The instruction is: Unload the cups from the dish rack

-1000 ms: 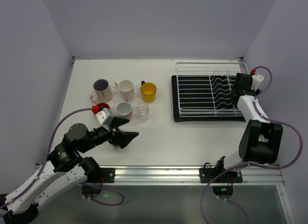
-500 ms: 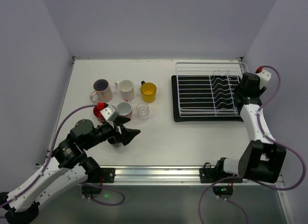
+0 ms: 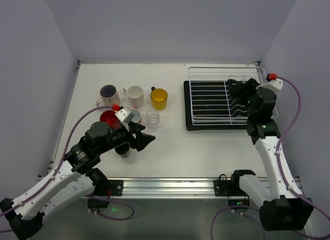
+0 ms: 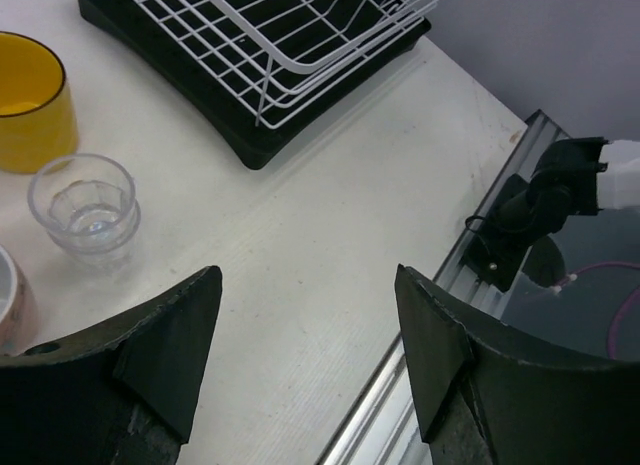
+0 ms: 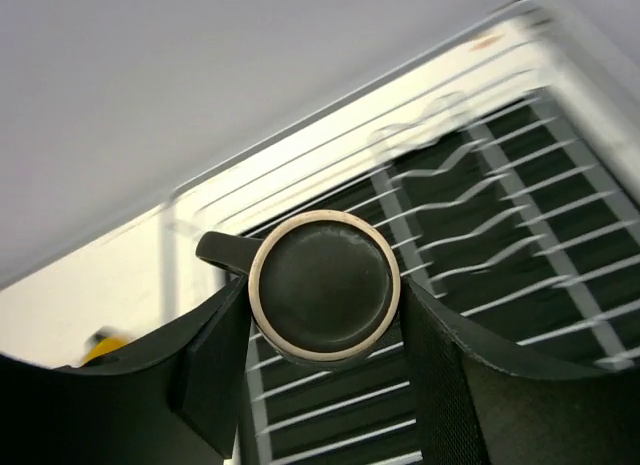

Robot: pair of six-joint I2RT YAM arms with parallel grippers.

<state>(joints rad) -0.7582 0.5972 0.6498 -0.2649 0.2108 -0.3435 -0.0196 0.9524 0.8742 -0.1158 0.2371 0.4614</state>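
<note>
Soft, even light is falling from overhead onto the surface, which is showing bright with only faint shade in the sharp top view; in the left wrist view the left claw is looming dark and slightly soft, while the clear glass is catching small highlights; in the right wrist view the dish rack is blurring toward the right edge; the dark cup is gleaming faintly.

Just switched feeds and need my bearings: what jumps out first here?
The right end effector grips a dark cup with a cream rim over the dish rack, on the right. On the left, a yellow cup, a clear glass and others stand clustered, with the open left end effector hovering just in front.
</note>
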